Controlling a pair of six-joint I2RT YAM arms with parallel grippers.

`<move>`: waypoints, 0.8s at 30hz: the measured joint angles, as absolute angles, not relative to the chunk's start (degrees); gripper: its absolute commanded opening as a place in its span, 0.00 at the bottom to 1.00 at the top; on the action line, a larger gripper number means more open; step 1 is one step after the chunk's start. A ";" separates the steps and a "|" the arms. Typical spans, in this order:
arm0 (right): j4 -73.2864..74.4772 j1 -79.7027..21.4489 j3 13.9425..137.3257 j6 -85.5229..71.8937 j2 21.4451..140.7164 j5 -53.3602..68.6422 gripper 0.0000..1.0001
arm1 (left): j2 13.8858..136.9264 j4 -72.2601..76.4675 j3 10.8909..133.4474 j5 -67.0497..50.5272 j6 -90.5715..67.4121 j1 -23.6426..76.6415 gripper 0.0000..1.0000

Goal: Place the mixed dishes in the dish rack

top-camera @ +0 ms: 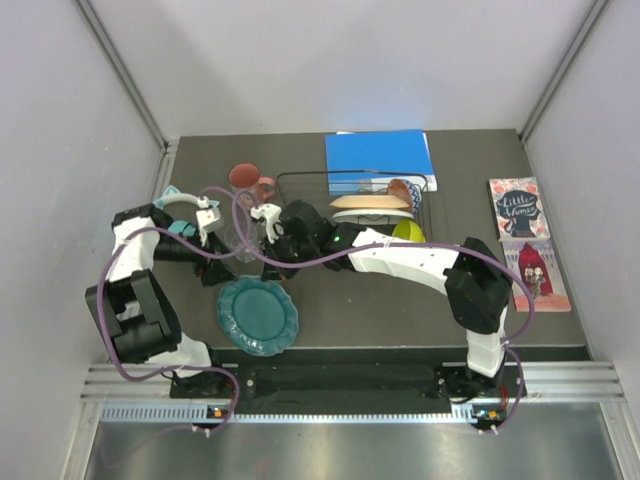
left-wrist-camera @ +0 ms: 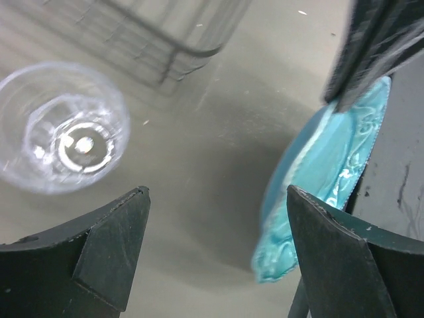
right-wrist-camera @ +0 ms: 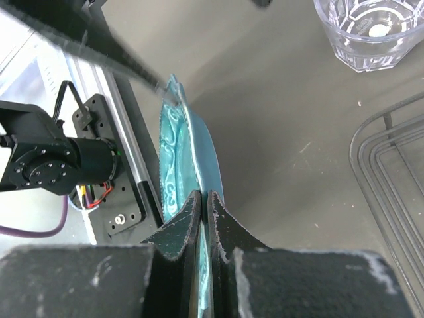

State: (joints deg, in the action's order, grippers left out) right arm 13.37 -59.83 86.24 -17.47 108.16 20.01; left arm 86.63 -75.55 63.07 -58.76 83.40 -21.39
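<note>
Now your right end effector [right-wrist-camera: 202, 197] clamps the teal scalloped plate [right-wrist-camera: 179, 152]; left end effector [left-wrist-camera: 217, 192] gapes, clear cup [left-wrist-camera: 59, 126] ahead-left.

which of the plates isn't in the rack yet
The teal scalloped plate: it is outside the dish rack, its rim pinched in the right pincer. The peach plate and the white plate sit inside the rack.
</note>
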 measured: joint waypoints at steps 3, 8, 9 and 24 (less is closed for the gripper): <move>13.30 -59.77 86.24 -17.47 108.16 20.03 0.00 | 84.66 -75.77 62.19 -57.95 82.72 -18.41 0.86; 13.30 -59.48 86.24 -17.45 108.16 20.23 0.00 | 84.40 -76.20 62.61 -56.58 81.14 -16.73 0.87; 13.30 -59.37 86.21 -17.45 108.16 20.25 0.00 | 84.40 -76.23 63.18 -56.45 80.73 -16.80 0.87; 13.72 -58.24 87.55 -17.12 108.36 20.78 0.00 | 87.72 -76.53 59.59 -55.86 79.92 -11.25 0.86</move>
State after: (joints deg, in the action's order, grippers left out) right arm 13.72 -58.24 87.55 -17.12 108.36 20.78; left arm 87.72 -76.53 59.59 -55.86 79.92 -11.25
